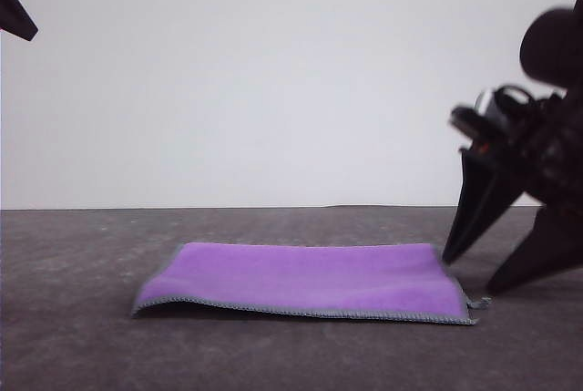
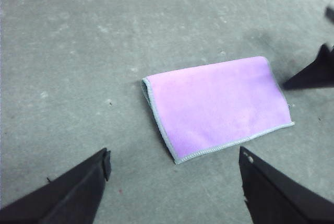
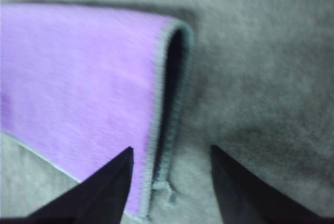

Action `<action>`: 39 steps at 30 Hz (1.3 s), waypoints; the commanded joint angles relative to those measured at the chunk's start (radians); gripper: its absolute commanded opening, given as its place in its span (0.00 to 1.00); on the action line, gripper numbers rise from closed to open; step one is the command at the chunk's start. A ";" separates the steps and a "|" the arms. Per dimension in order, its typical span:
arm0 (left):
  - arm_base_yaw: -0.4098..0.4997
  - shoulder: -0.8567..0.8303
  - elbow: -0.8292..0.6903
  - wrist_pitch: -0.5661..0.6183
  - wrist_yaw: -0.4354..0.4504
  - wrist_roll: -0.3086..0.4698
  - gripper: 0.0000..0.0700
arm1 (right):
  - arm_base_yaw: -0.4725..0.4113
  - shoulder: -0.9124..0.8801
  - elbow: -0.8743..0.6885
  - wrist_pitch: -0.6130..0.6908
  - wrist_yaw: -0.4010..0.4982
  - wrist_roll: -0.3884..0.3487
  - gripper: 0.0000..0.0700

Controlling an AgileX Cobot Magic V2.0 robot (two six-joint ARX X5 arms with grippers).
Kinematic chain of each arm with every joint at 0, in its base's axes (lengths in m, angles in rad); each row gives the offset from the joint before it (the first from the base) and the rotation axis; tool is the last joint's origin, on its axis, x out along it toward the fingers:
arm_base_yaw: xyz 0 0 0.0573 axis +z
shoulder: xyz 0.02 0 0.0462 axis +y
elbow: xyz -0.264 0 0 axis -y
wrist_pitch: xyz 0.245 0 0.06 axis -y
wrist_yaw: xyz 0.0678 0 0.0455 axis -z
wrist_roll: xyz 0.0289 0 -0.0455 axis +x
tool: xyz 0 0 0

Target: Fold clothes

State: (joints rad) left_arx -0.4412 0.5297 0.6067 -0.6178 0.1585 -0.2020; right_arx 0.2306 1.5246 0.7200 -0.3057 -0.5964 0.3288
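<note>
The clothes (image 1: 310,277) are one small cloth folded in half on the table, purple face up, with grey stitched edging. In the left wrist view the clothes (image 2: 219,104) lie well below my left gripper (image 2: 175,153), which hangs open and holds nothing. My right gripper (image 1: 468,275) stands open at the cloth's right end, fingertips down near the table. In the right wrist view the clothes (image 3: 78,78) show their layered end with a dark gap between the layers, and my right gripper (image 3: 171,151) straddles that end edge. One dark finger (image 2: 313,72) of the right gripper shows beside the cloth.
The table (image 1: 82,354) is a dark grey mottled surface with a plain white wall behind it. A dark part of my left arm (image 1: 14,13) shows high at the far left. Bare table lies left of and in front of the cloth.
</note>
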 commanded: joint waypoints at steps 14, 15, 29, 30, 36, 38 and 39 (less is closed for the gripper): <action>-0.005 0.004 0.010 0.010 -0.002 0.003 0.68 | 0.026 0.155 0.007 0.089 -0.106 -0.020 0.11; -0.005 0.004 0.010 0.010 -0.002 0.002 0.68 | 0.025 0.155 0.007 0.089 -0.106 -0.020 0.04; -0.005 0.004 0.010 0.009 -0.002 -0.001 0.68 | 0.065 0.070 0.138 0.008 -0.161 -0.001 0.00; -0.005 0.004 0.010 0.009 -0.002 -0.001 0.68 | 0.079 0.070 0.153 0.004 -0.167 0.005 0.00; -0.005 0.003 0.010 0.006 -0.002 -0.001 0.68 | 0.219 0.078 0.187 0.141 -0.153 0.088 0.00; -0.005 0.003 0.010 0.006 -0.002 -0.001 0.68 | 0.267 0.095 0.188 0.230 -0.142 0.140 0.00; -0.005 0.003 0.010 0.005 -0.002 -0.001 0.68 | 0.287 0.106 0.188 0.270 -0.135 0.162 0.00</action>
State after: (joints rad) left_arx -0.4412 0.5297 0.6067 -0.6204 0.1585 -0.2028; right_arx 0.5034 1.6004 0.8948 -0.0660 -0.7360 0.4273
